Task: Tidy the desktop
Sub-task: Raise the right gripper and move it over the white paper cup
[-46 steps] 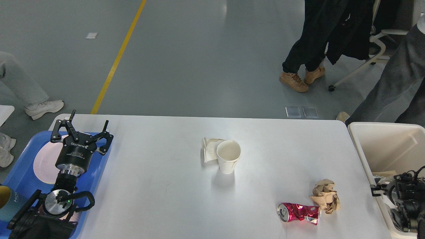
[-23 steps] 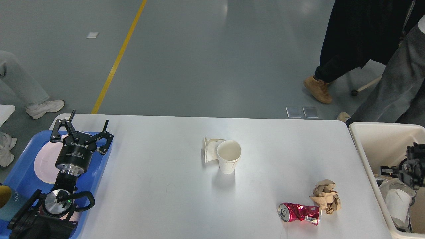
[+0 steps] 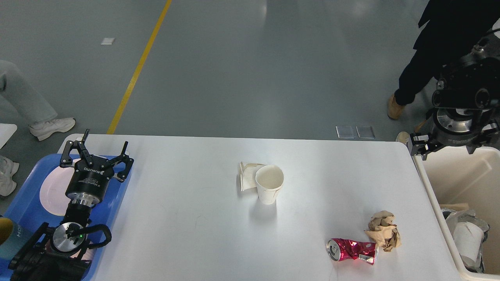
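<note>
The white desktop [image 3: 175, 218] carries an upright white paper cup [image 3: 269, 188] at its middle, with a flattened cream cup [image 3: 246, 176] touching it behind. A crushed red can [image 3: 352, 250] lies on its side at the front right, beside a crumpled brown paper ball [image 3: 384, 230]. My left gripper [image 3: 104, 139] stands open and empty over the blue tray [image 3: 115, 195] at the left edge. My right gripper [image 3: 455, 143] hangs high over the far corner of the cream bin [image 3: 425, 183], its finger links spread wide and nothing held.
In the bin lie a white cup [image 3: 466, 240] and crumpled foil. The tray holds a pink plate [image 3: 50, 191]; a teal cup [image 3: 9, 236] stands at its near end. A person's dark legs [image 3: 425, 66] move beyond the bin, another's shoe [image 3: 52, 127] at far left.
My right gripper rose out of the bin to its far corner, leaving a white cup inside. The people behind walked off to the right. The left arm stayed still.
</note>
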